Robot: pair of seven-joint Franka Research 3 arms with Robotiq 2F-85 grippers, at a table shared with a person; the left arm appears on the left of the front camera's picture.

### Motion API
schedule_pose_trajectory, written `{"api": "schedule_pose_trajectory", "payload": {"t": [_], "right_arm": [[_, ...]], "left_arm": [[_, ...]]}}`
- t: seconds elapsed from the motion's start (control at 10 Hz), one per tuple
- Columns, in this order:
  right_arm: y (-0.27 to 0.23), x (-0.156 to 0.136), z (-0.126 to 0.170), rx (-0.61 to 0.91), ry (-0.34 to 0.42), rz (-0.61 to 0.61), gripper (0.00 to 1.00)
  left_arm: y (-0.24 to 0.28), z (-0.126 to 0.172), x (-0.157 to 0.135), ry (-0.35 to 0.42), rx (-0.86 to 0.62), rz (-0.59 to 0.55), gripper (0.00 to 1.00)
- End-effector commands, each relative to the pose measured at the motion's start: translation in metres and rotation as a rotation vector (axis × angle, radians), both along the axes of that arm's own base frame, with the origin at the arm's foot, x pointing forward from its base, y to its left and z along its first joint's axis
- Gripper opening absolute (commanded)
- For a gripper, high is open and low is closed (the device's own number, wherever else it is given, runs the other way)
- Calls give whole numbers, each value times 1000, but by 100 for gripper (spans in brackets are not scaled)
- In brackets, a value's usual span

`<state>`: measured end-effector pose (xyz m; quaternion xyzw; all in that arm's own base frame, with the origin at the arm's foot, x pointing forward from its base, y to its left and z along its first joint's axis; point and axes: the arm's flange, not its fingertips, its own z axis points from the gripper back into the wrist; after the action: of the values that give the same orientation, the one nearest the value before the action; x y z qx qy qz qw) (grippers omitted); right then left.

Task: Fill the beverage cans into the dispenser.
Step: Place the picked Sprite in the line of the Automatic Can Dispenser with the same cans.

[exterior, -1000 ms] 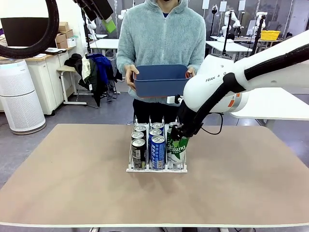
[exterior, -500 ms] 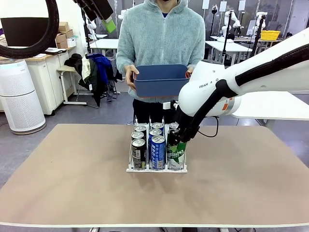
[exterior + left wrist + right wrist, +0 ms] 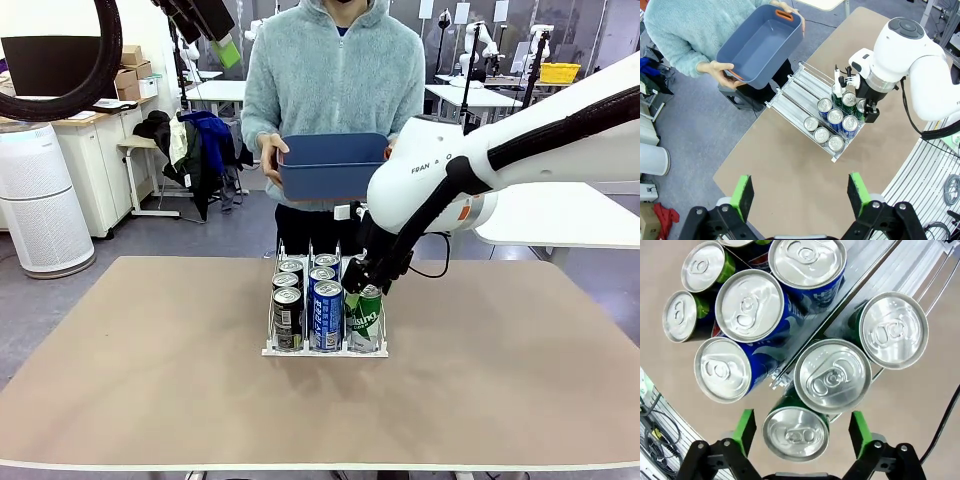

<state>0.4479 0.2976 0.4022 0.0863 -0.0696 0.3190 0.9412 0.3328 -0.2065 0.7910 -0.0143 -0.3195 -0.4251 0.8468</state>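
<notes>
The dispenser (image 3: 272, 350), a white wire rack with three lanes, stands mid-table and holds several beverage cans. Dark cans (image 3: 287, 315) fill its left lane, blue ones (image 3: 327, 315) the middle, green ones (image 3: 366, 318) the right. My right gripper (image 3: 364, 283) is down around the front green can (image 3: 796, 434), open; its pads (image 3: 746, 427) stand clear of the can on both sides. High above the table, my left gripper (image 3: 800, 194) hangs open and holds nothing. From there I see the dispenser (image 3: 795, 95) and the cans (image 3: 834, 117) below.
At the far side a person holds an empty dark blue bin (image 3: 333, 166) in both hands, above the table's far edge. Bare brown tabletop (image 3: 150, 380) lies in front of the rack and to its left and right. My right arm (image 3: 440, 190) reaches in from the right.
My right gripper lowered the green can into the right lane, then opened and let it go. The can now stands in the rack. The left gripper has not moved.
</notes>
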Motion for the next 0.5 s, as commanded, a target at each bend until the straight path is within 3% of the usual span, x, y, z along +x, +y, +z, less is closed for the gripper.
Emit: {"api": "schedule_pose_trajectory", "payload": {"t": [0.0, 0.1, 0.2, 0.4], "right_arm": [[-2, -13, 13, -20, -6, -41, 100], [-6, -20, 18, -5, 17, -43, 100], [-1, -3, 6, -1, -2, -6, 100], [-1, -3, 6, -1, -2, -6, 100]], "left_arm": [[2, -1, 0, -3, -3, 4, 100], [2, -1, 0, -3, -3, 4, 100], [2, -1, 0, -3, -3, 4, 100], [2, -1, 0, -3, -3, 4, 100]]}}
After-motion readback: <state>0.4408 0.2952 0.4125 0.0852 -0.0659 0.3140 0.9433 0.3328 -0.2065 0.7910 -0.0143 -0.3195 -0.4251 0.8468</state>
